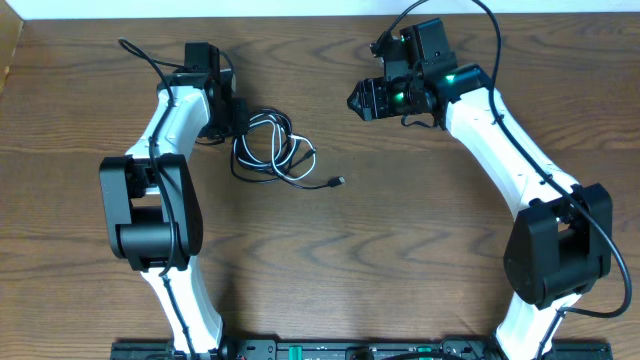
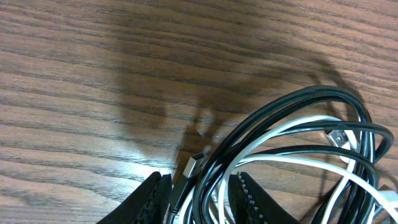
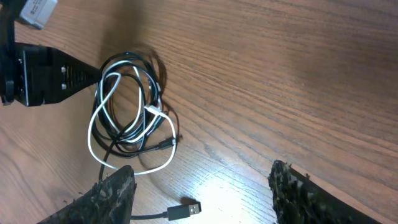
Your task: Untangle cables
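On a dark wood-grain table (image 1: pixel 400 250), the cables (image 1: pixel 272 150) are lying in a loose coil of black and white loops just left of centre. One plug (image 1: pixel 338 182) is trailing out to the right. The left gripper (image 2: pixel 199 202) is open around several strands at the coil's left edge. The right gripper (image 3: pixel 202 183) is hovering well apart to the right, jaws spread and holding nothing. Untangling well likely means anchoring the coil with the left gripper while the right gripper takes the free plug end and draws it out slowly, watching for loops tightening.
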Available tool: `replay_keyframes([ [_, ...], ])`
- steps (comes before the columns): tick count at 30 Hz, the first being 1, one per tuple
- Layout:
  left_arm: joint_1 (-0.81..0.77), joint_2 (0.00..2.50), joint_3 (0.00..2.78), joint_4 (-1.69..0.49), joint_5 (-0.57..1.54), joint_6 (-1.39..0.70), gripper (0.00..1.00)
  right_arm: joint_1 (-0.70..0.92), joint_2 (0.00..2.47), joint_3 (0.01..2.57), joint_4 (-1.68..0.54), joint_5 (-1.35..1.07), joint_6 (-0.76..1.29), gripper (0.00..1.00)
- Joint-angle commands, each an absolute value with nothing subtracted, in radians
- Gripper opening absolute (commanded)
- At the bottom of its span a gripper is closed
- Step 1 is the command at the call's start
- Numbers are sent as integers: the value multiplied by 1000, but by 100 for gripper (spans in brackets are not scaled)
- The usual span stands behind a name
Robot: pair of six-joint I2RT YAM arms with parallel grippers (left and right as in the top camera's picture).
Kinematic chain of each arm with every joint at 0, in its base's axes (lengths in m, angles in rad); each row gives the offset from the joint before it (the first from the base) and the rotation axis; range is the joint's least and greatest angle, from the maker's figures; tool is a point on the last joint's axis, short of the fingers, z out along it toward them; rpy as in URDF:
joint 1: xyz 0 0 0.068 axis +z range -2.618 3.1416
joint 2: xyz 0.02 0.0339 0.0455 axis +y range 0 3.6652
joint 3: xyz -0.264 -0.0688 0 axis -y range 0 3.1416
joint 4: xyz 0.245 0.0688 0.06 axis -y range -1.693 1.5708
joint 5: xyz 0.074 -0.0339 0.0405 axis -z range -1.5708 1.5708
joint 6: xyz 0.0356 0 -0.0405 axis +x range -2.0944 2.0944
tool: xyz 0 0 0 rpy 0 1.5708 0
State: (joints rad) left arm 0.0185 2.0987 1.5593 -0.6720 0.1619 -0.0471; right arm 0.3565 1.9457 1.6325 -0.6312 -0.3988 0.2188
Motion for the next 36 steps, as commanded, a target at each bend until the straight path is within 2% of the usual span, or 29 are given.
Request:
replay_keyframes([
  [1,16,2105,1552,-672,175,-33,36,348,1942,1642,-633,-390,200,66],
  [8,15,2105,1523,-625,175,-33,43,348,1942,1642,-633,-391,200,66],
  [19,7,2121,1507,-562,175,-34,43,348,1942,1642,-646,-390,200,66],
  [36,-40,2170,1507,-574,175,-64,29,348,1942,1642,-648,-369,193,66],
])
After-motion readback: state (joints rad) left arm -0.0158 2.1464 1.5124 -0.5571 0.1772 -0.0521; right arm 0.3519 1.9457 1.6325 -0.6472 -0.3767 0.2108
